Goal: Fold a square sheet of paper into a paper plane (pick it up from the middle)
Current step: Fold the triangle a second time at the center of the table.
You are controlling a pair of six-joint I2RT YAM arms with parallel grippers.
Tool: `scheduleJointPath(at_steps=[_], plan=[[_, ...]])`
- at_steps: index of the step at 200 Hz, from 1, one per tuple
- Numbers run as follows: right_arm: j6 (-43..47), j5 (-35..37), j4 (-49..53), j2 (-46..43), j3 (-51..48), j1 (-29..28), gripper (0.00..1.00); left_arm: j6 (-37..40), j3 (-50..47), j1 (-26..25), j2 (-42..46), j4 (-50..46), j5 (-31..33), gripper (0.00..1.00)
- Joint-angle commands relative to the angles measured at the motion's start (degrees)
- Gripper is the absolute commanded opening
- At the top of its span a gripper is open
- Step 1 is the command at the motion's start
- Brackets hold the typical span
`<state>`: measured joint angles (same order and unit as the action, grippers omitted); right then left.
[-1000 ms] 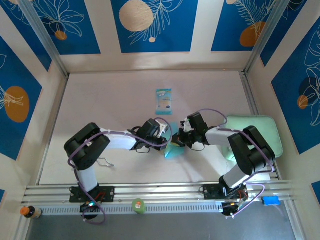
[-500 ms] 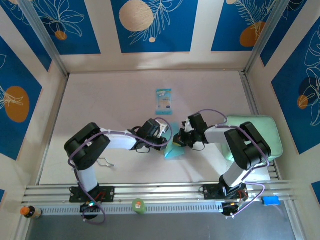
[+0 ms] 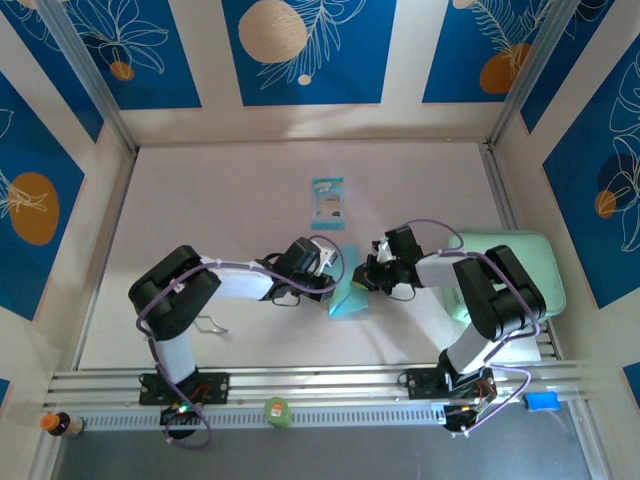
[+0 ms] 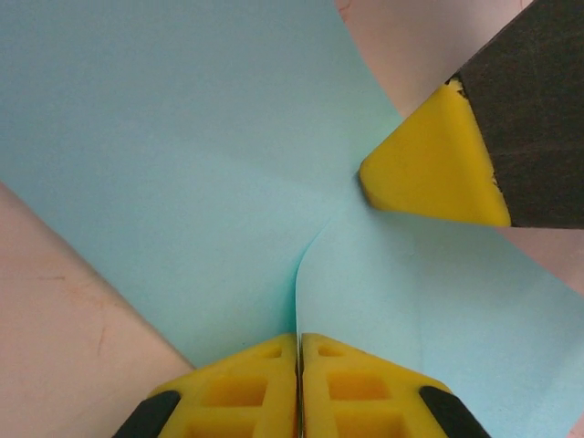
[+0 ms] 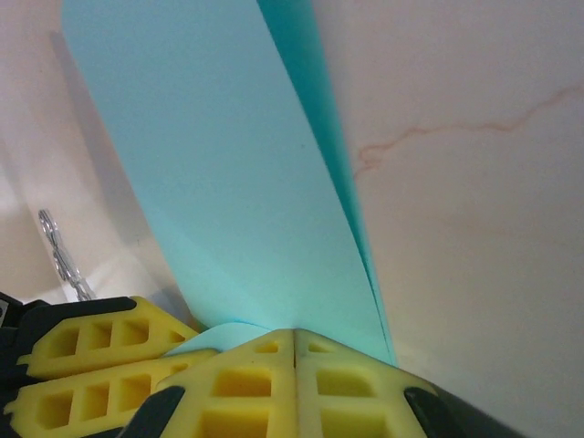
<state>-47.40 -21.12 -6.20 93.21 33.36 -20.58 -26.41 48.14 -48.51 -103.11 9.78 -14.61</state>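
The square sheet of paper, light blue and partly folded, lies between my two grippers at the table's middle. In the left wrist view my left gripper is shut, with a curved edge of the paper pinched between its yellow pads. The right gripper's yellow fingertip touches the paper at the upper right. In the right wrist view my right gripper is shut at the base of the folded sheet, which lies as a narrow double layer. The left gripper's fingers sit just to its left. From above, the left gripper and the right gripper nearly meet.
A small teal-and-white packet lies behind the grippers. A pale green pad sits at the right edge under the right arm. A thin wire piece lies by the left arm's base. A green object rests on the front rail.
The right gripper has shifted slightly to the right, and the paper between the grippers now shows as a taller, wider flap. The left arm has stayed in place.
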Motion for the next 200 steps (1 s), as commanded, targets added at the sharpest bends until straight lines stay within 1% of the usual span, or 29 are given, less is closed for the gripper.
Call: scheduleJointPath(at_steps=[1,12,33,62,90,117,133,165,200], plan=[[0.0,2.8,1.0,0.3,-2.0,1.2,0.03,1.3,-0.1,-0.1,-1.7,-4.0,-0.3,0.11],[-0.2,2.3,0.7,-0.4,-1.7,1.6,0.03,1.3,-0.2,-0.1,-1.7,-4.2,-0.3,0.11],[-2.9,-1.4,-1.8,-0.9,-2.0,3.5,0.03,1.3,-0.3,-0.1,-1.6,-4.2,-0.2,0.11],[-0.8,4.2,3.7,-3.1,-0.8,3.5,0.04,1.2,-0.3,-0.2,-1.7,-4.0,-0.3,0.11],[0.3,2.3,3.9,-7.6,-0.8,3.0,0.05,1.2,-0.2,-0.2,-1.7,-4.0,-0.3,0.1],[1.0,1.6,4.3,-12.0,-1.0,0.4,0.06,1.2,-0.2,-0.1,-1.5,-4.1,-0.3,0.11],[0.8,-0.8,5.4,-11.0,-0.1,-1.4,0.05,1.2,-0.2,-0.1,-1.5,-4.1,-0.3,0.11],[-0.7,-1.7,3.4,-8.2,-0.3,-5.1,0.04,1.1,-0.1,-0.1,-1.6,-4.0,-0.4,0.11],[-1.2,-3.8,1.1,-4.1,0.1,-6.0,0.03,1.2,-0.2,-0.1,-1.7,-4.0,-0.5,0.11]])
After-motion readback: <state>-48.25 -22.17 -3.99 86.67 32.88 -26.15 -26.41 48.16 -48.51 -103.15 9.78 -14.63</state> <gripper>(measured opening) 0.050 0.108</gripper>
